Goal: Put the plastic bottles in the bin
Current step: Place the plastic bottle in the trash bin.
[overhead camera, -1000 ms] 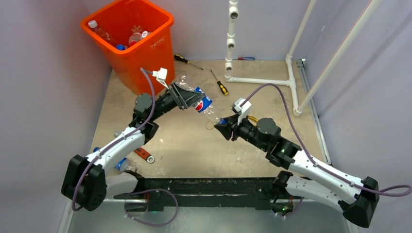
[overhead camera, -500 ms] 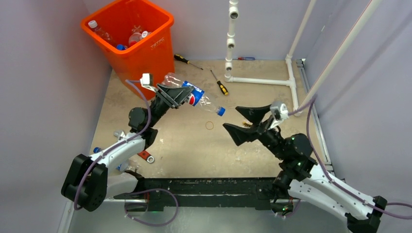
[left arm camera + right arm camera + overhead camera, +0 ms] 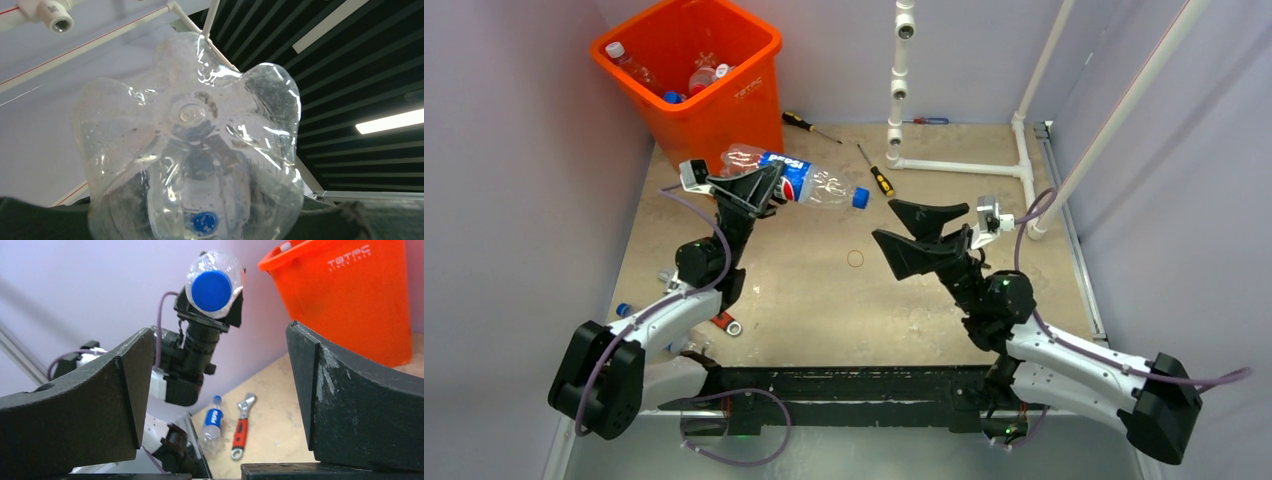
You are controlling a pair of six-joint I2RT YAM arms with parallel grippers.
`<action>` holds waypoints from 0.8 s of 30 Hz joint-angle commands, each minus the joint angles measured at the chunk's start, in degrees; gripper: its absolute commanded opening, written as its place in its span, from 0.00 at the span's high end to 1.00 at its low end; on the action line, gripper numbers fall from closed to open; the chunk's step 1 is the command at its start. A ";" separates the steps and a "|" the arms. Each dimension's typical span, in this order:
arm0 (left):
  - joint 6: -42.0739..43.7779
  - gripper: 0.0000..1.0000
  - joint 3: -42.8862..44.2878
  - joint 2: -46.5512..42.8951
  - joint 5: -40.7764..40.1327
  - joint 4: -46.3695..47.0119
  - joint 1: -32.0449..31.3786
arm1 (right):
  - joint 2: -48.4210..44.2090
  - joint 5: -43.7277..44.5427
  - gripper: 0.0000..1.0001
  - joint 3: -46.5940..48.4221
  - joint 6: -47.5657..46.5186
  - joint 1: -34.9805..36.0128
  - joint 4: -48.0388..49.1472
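Top external: my left gripper clenches one clear, lobe-bottomed plastic bottle, blue-capped, level, just short of the glossy square orange bin; my right gripper stands released, two black wedge fingers apart

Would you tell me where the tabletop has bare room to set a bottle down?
Bare: the middle, from the small ring to the black base rail. Crowded: near-left, around the wrench and loose bottle; far side, screwdrivers beside the bin.

The bottle pretty much fills the left wrist view, so the left pincer barely shows there. The bin gets cropped in the right wrist view.
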 commanded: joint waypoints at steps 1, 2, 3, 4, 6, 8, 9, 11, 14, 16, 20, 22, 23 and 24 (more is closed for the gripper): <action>-1.65 0.79 -0.88 -1.46 -2.61 8.33 0.24 | 5.54 -1.38 0.03 3.61 6.51 0.15 15.63; -1.67 0.79 -0.86 -1.48 -2.41 8.31 0.28 | 7.04 -1.76 0.03 4.48 7.18 0.15 16.39; -1.86 0.79 -0.85 -1.43 -2.22 8.32 0.28 | 8.50 -2.22 0.03 5.29 7.61 0.15 17.00; -1.99 0.79 -0.85 -1.43 -2.12 8.36 0.26 | 9.66 -2.55 0.04 6.24 7.94 0.15 17.26; -2.20 0.79 -0.98 -1.56 -1.90 8.50 0.25 | 12.08 -2.97 0.05 7.91 8.65 0.15 17.67; -2.44 0.79 -1.15 -1.77 -1.74 8.48 0.28 | 13.81 -2.98 0.08 9.27 9.13 0.15 18.05; -2.66 0.79 -1.25 -1.78 -1.65 8.50 0.25 | 14.61 -4.34 0.10 10.31 9.27 0.15 17.42; -2.74 0.79 -1.45 -1.84 -1.50 8.62 0.23 | 15.84 -4.89 0.12 11.92 9.59 0.15 16.28; -3.26 0.79 -1.55 -1.94 -1.05 8.70 0.23 | 17.61 -4.81 0.17 13.39 10.48 0.15 15.90; -3.56 0.79 -1.66 -1.99 -0.70 8.76 0.24 | 18.83 -4.53 0.24 14.31 11.47 0.15 15.26; -3.94 0.80 -2.17 -2.54 -0.78 8.89 0.23 | 21.29 -5.42 0.35 16.10 13.21 0.15 14.21; -3.84 0.80 -2.37 -2.93 -0.99 8.81 0.23 | 22.20 -5.95 0.32 16.36 13.81 0.15 14.09; -3.74 0.80 -2.47 -3.11 -1.05 8.69 0.23 | 22.39 -5.92 0.29 16.32 14.06 0.15 14.00; -3.73 0.80 -2.52 -3.26 -1.09 8.52 0.23 | 22.57 -5.68 0.29 16.29 14.26 0.15 13.86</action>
